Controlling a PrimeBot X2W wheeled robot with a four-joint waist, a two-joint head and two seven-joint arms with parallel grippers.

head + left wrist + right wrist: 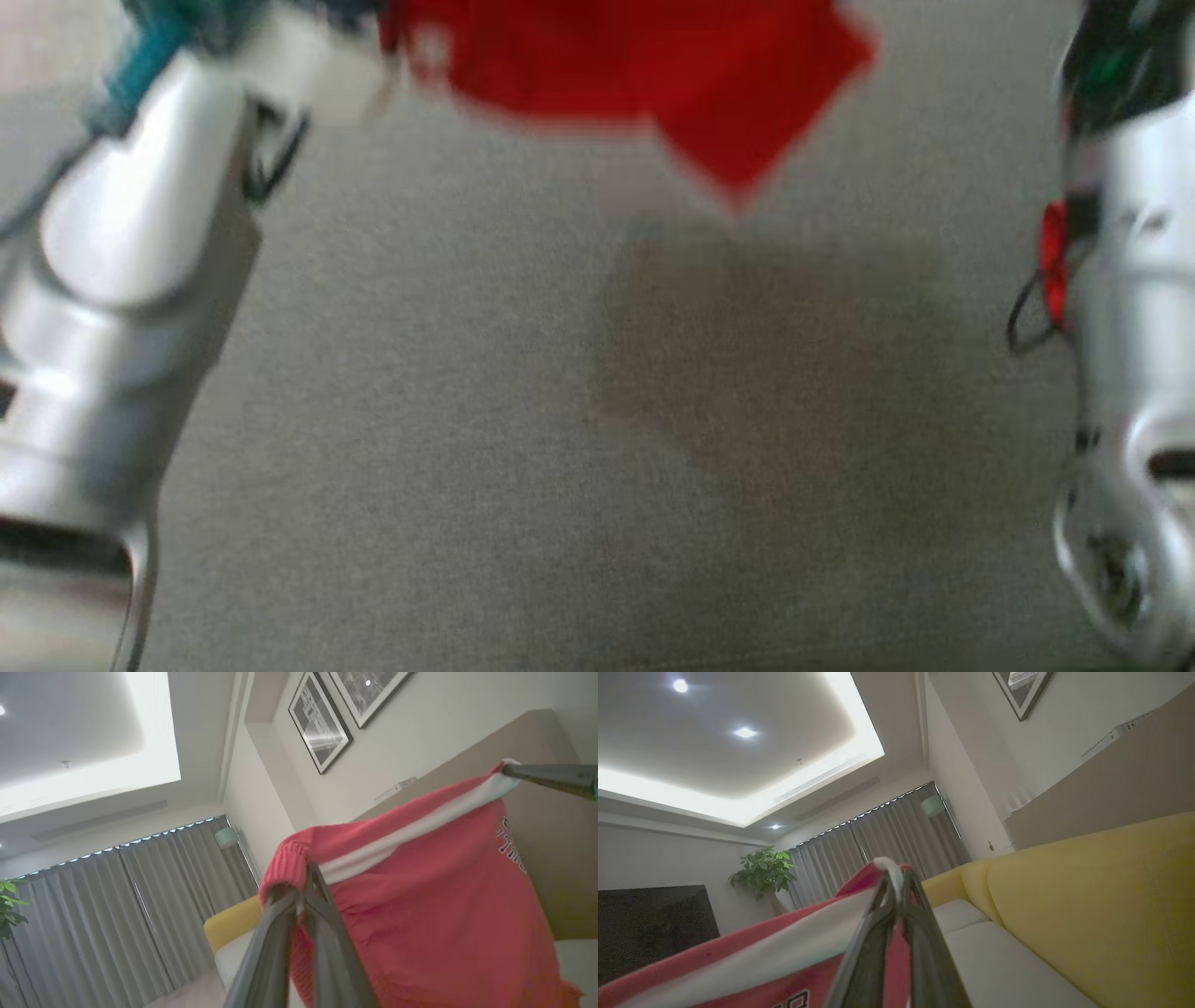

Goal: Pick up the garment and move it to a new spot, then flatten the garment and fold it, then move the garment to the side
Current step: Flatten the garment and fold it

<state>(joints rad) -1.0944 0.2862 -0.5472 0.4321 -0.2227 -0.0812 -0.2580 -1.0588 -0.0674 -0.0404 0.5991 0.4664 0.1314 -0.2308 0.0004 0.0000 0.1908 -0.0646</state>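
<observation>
**Operator:** Nearest first. What state are the grippers in?

**Guide:** Check your left gripper [308,873]. Both dark fingers lie pressed together, clamped on the ribbed red corner of the garment [420,905]. Your right gripper [899,873] is likewise closed, pinching a white-and-red edge of the same cloth. In the left wrist view the tip of the right gripper holds the far corner, so the fabric spans between the two.

**Operator:** How does the garment look?

**Guide:** You have a red knit piece with a broad white stripe along its stretched top edge. There is ribbing at the left gripper's corner and pale lettering near the right gripper's corner, which cannot be read. Below the stripe the cloth hangs in soft folds. The head view is blurred. There the garment is a red shape at the top, raised above the grey fabric surface [420,448]. A shadow [766,355] lies on that surface. Your left forearm [121,280] and right forearm [1139,355] stand at either side.

**Operator:** Where is it relative to the sofa?

**Guide:** It hangs in the air near the sofa [1087,896], to the side of its pale seat cushion [1008,961] and apart from the yellow back. Beyond the sofa you see grey curtains [878,849] and a potted plant [763,872]. Framed pictures [322,723] hang higher on the wall behind the sofa.
</observation>
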